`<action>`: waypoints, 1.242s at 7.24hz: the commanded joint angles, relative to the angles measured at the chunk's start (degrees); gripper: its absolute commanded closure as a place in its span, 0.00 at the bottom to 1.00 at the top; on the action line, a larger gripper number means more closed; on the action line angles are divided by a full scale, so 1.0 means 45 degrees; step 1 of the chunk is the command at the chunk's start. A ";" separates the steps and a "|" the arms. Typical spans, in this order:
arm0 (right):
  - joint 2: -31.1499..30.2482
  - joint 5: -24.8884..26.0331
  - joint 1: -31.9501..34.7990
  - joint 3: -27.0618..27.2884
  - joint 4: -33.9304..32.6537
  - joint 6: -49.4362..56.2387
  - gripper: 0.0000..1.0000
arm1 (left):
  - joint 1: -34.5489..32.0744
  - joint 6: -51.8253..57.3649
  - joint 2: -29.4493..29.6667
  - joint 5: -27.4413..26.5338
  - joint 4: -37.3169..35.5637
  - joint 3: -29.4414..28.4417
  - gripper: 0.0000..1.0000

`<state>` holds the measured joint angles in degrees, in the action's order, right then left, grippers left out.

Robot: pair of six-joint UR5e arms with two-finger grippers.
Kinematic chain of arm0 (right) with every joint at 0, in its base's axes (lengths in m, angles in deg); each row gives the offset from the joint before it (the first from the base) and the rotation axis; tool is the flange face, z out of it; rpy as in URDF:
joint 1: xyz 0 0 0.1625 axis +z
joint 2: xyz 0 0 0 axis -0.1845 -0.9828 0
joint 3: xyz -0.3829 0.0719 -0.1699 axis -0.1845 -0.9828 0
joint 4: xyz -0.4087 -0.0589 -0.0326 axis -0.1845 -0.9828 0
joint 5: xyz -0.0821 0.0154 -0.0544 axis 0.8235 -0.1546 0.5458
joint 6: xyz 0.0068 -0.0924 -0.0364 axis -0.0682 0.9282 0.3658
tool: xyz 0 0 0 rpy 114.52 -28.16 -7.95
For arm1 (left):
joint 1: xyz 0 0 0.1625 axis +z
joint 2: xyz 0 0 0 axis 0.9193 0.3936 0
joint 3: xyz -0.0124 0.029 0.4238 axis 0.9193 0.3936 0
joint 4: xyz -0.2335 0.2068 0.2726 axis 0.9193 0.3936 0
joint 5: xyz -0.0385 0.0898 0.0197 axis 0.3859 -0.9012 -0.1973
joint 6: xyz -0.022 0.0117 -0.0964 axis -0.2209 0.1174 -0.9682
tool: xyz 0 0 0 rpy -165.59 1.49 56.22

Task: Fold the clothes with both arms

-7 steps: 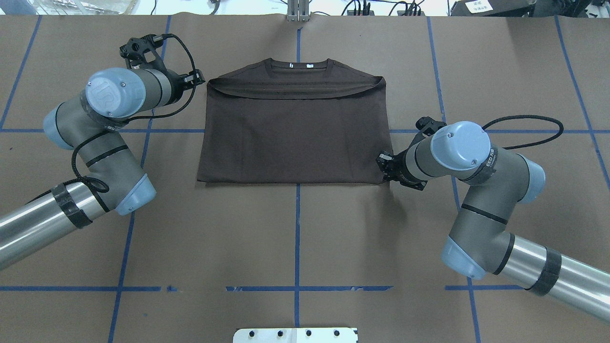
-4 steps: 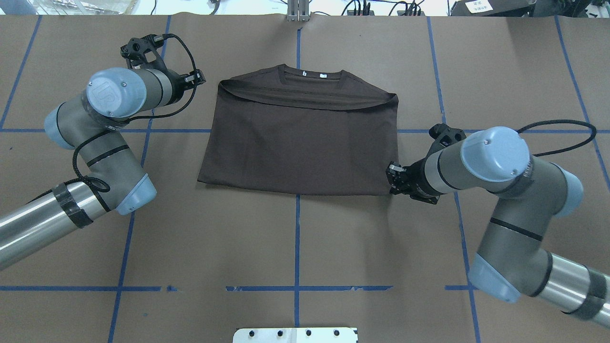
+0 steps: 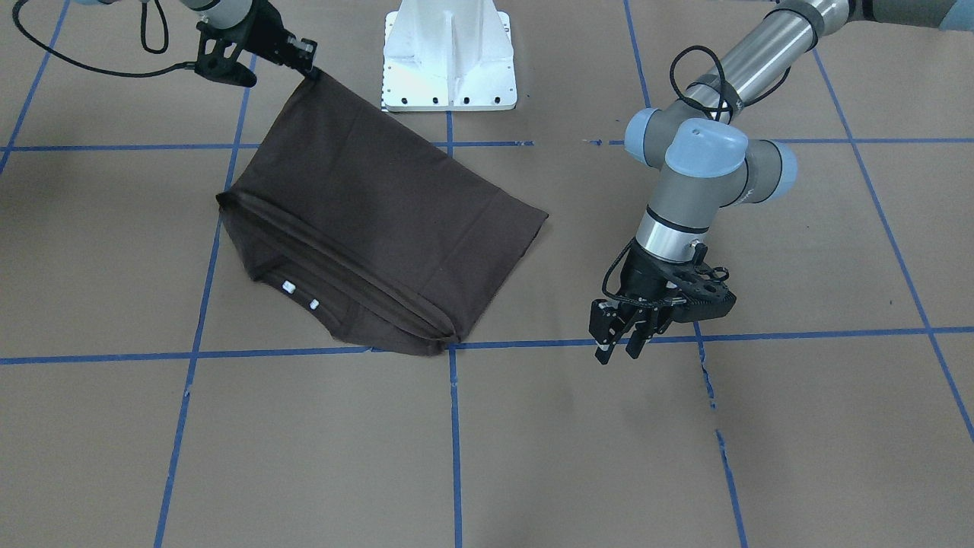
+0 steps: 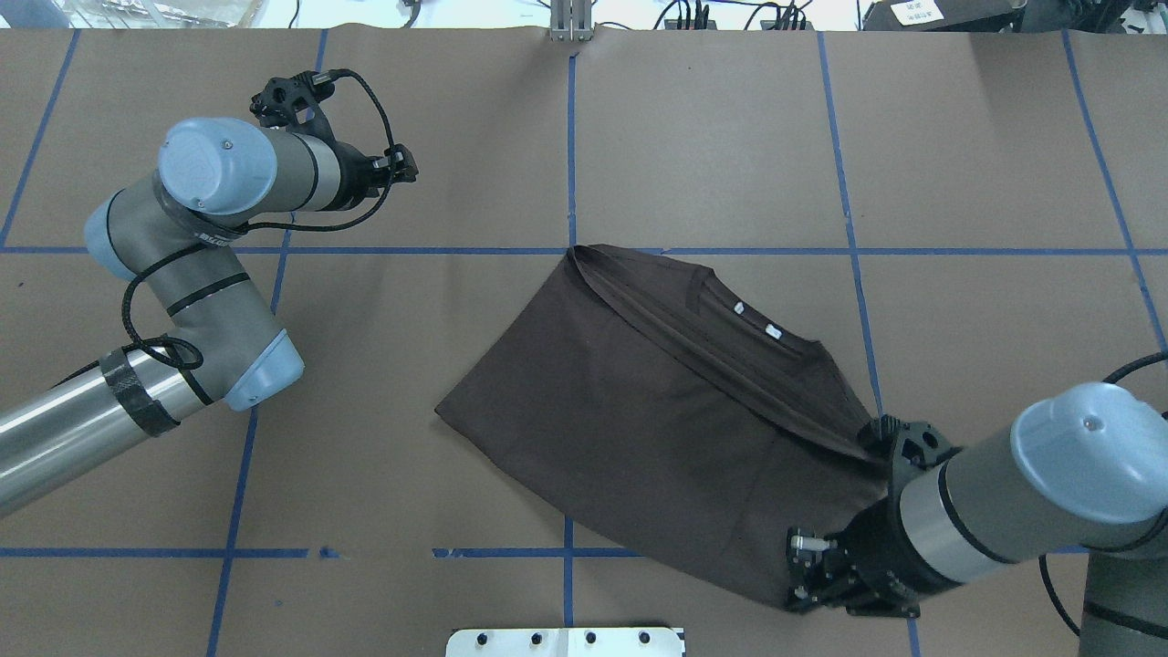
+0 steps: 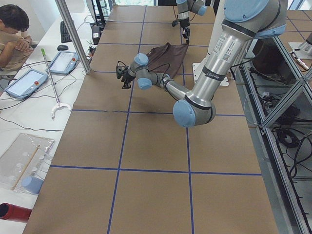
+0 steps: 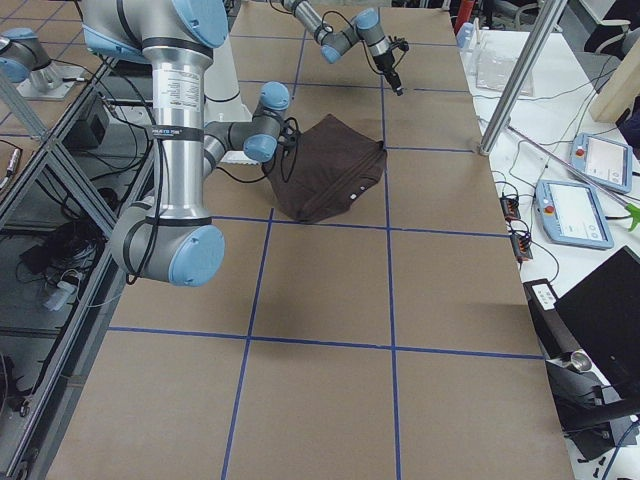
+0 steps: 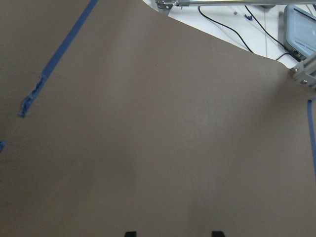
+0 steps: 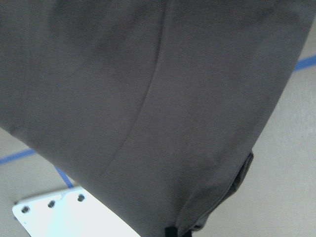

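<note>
Overhead exterior gives you the clearest read: the T-shirt (image 4: 657, 420) lies on the worktop (image 4: 365, 511), skewed across the blue tape lines. Its top layer is doubled over so that the edge runs just short of the collar and the white neck labels (image 4: 756, 319). The right end effector (image 4: 808, 575) is clenched on the shirt's corner nearest the robot, and the cloth rises toward it there. The left end effector (image 3: 618, 348) is released, its fingers apart with nothing between them, and it hovers over bare paper well apart from the shirt.

Watch these risks:
- You have only one corner held. I judge that any further pull can slide the doubled layer off the one beneath and spoil the fold.
- The pinch sits right at the corner, so a sharp tug could let the fabric slip free.
- The held corner is near the white pedestal plate (image 4: 566, 641), and slack cloth could catch its edge.
- The left arm must cross a good stretch of worktop to reach a corner. If you rush it, it may land on the skewed cloth and bunch it.

As for containers, none shows on the worktop in any view, and the shirt lies directly on the paper.
</note>
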<state>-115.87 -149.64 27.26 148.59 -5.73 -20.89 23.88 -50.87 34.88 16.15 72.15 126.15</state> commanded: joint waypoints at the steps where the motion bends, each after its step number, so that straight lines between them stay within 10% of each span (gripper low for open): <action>1: -0.0227 -0.0078 -0.1155 0.0101 -0.0017 -0.0393 0.00 | 0.0128 -0.1408 -0.0899 0.1335 -0.0553 0.2218 0.38; 4: -0.0033 -0.0058 0.1568 0.0296 0.0002 -0.0374 0.00 | 0.2309 -0.4244 -0.2192 0.1737 -0.3323 0.5798 0.34; 9: 0.0866 -0.0038 0.3669 -0.0855 -0.0017 -0.0374 0.00 | 0.4542 -0.4975 -0.2118 0.0429 -0.3291 0.4536 0.35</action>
<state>-112.31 -149.80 43.37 145.67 -5.81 -22.57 43.11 -73.13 25.03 18.72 57.25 147.73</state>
